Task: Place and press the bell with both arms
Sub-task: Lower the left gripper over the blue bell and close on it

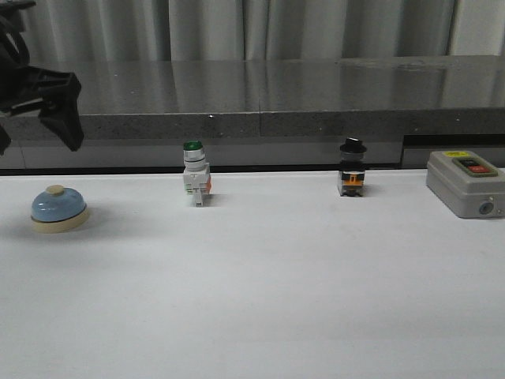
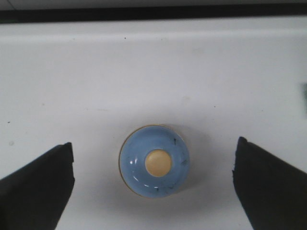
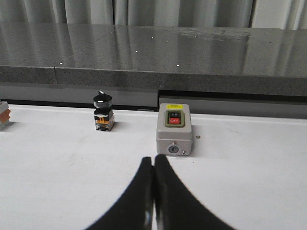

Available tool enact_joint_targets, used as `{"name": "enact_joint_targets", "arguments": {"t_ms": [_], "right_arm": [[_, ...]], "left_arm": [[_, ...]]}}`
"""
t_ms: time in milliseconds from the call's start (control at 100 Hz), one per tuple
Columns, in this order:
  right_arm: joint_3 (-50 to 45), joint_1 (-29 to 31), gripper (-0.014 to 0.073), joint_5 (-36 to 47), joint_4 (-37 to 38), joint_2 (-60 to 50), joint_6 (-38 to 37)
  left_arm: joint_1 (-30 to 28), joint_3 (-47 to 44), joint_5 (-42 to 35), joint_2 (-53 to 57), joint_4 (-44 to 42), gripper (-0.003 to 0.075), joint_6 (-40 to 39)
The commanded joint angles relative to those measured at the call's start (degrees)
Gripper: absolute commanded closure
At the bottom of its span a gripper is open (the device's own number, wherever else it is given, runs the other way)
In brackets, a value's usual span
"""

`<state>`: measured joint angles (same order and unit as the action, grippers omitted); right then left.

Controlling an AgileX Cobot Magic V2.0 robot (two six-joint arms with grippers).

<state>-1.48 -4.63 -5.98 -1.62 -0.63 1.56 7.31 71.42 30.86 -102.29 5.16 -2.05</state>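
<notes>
1. White table (image 1: pixel 260 300); grey stone ledge (image 1: pixel 260 91) and curtains (image 1: pixel 237 28) behind.
2. Bell (image 1: pixel 59 209) at 9 o'clock, upright, untouched; left gripper (image 2: pixel 153 184) above it, fingers spread wide.
3. Green-capped switch (image 1: pixel 196 174) at 11, black-capped switch (image 1: pixel 353 168) at 1, grey on/off box (image 1: pixel 465 183) at 3; all apart.
4. Right gripper (image 3: pixel 153 165) pressed together, empty.

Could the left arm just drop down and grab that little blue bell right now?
Probably yes. The left gripper hangs above the bell with its jaws spread wide, one on either side of the dome. Nothing lies between them, and the green-capped switch stands well off to one side.
</notes>
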Motion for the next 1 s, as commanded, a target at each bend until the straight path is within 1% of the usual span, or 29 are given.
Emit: {"name": "enact_joint_targets", "arguments": {"t_ms": [0,350,640,710,780,850,990], "right_arm": [[0.82,0.38,0.0654,4.97,0.29,-1.0,0.23],[0.82,0.38,0.0654,4.97,0.29,-1.0,0.23],[0.82,0.38,0.0654,4.97,0.29,-1.0,0.23],[0.82,0.38,0.0654,4.97,0.29,-1.0,0.23],[0.82,0.38,0.0654,4.97,0.29,-1.0,0.23],[0.82,0.38,0.0654,4.97,0.29,-1.0,0.23],[0.82,0.38,0.0654,4.97,0.29,-1.0,0.23]], "left_arm": [[0.62,1.98,-2.27,0.67,0.69,0.0093,0.06],[0.74,2.24,-3.27,-5.68,0.69,0.0093,0.06],[0.74,2.24,-4.77,-7.36,0.69,0.0094,0.06],[0.74,2.24,-5.03,-7.4,0.69,0.0106,0.06],[0.74,2.24,-5.03,-7.4,0.69,0.0136,0.06],[0.74,2.24,-5.03,-7.4,0.69,0.0182,0.06],[0.74,2.24,-5.03,-7.4,0.69,0.0309,0.06]]}}
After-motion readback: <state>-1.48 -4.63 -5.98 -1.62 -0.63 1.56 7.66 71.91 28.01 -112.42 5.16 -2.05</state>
